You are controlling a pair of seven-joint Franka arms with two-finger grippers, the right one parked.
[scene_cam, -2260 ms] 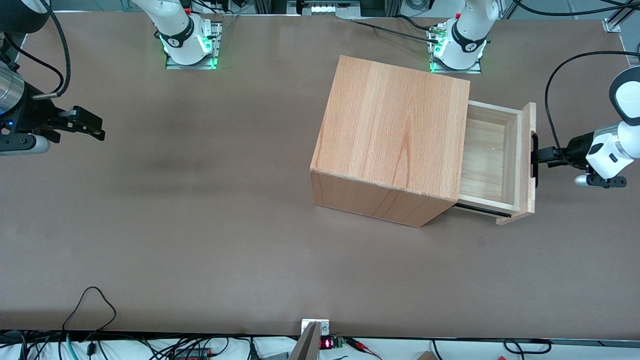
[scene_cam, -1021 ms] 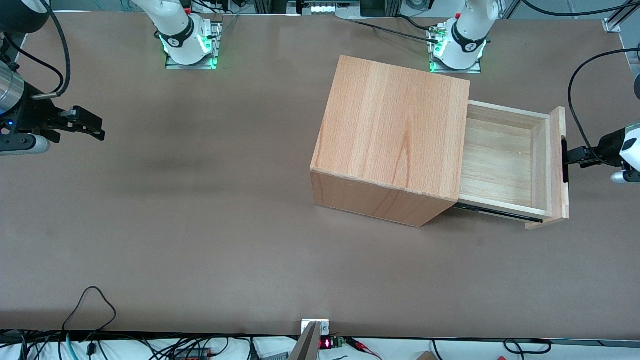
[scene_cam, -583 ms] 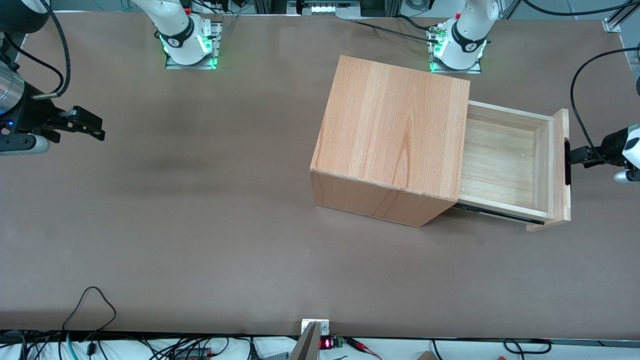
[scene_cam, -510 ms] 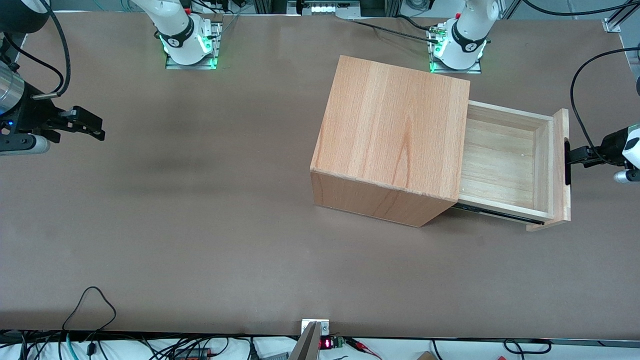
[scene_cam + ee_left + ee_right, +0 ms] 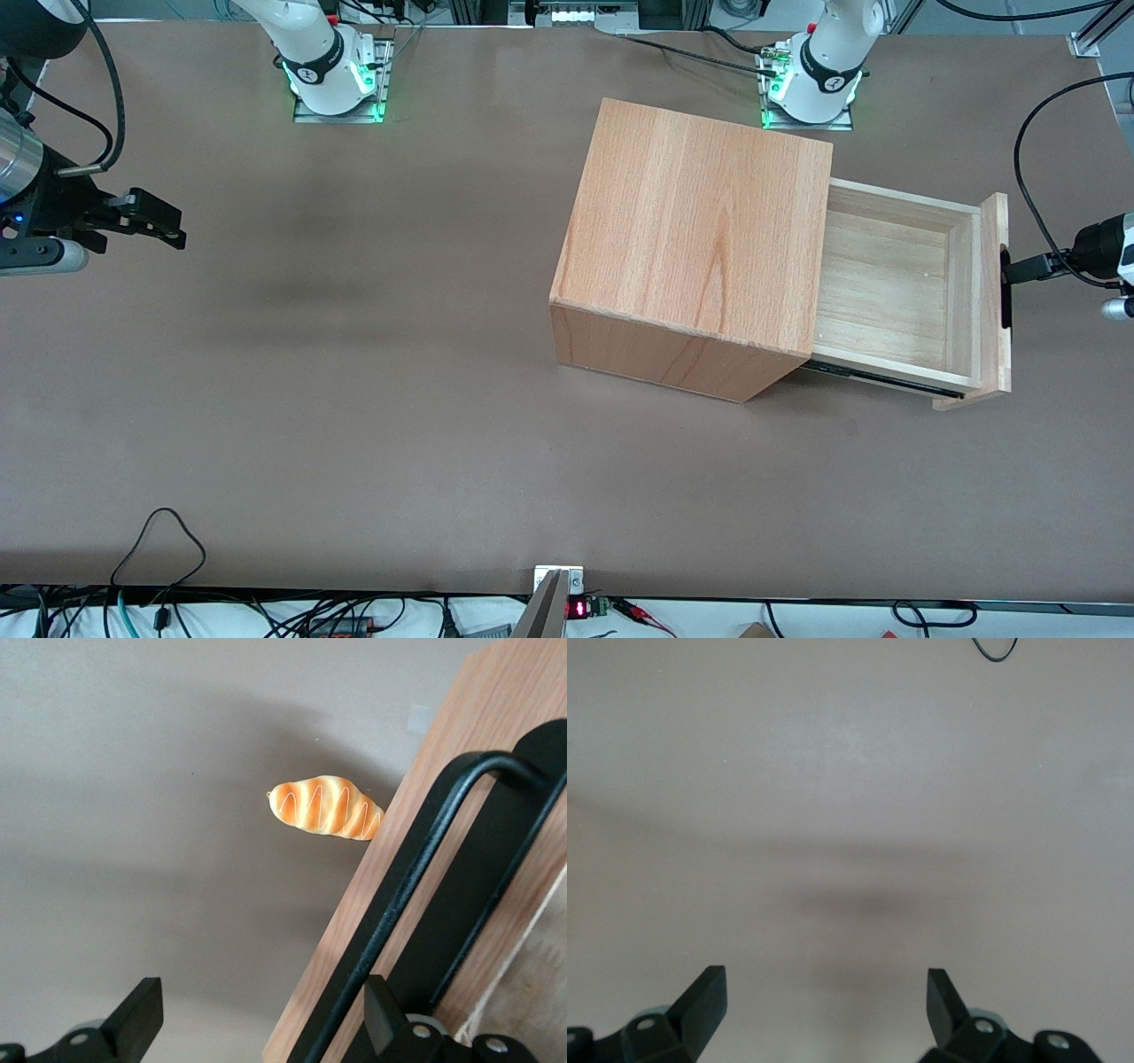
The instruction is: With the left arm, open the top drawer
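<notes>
Table: the wide brown matte tabletop (image 5: 354,399) carries everything in the scene.
Cabinet: the large beech-coloured wooden cabinet box (image 5: 695,244) stands on the tabletop, toward the working arm's end.
Top drawer: the shallow light-wood top drawer (image 5: 890,292) with a pale plank floor is pulled well out of the cabinet box, its inside bare; a black slide rail (image 5: 886,378) shows along its side nearer the front camera.
Front panel: the drawer's light-wood front panel (image 5: 461,771) faces the working arm.
Handle: the long black handle (image 5: 416,895) is mounted on the front panel.
Left arm: the white rounded left arm (image 5: 1118,257) with its looping black cable reaches in from the working arm's end of the table.
Gripper: the slim black two-finger gripper (image 5: 1019,268) sits at the handle in front of the drawer; in the wrist view its fingers (image 5: 385,1023) are spread wide, one beside the handle bar and the other out over the table, clasping nothing.
Bread: a small orange bread-shaped toy with pale stripes (image 5: 326,807) lies on the tabletop, partly hidden by the panel's edge.
</notes>
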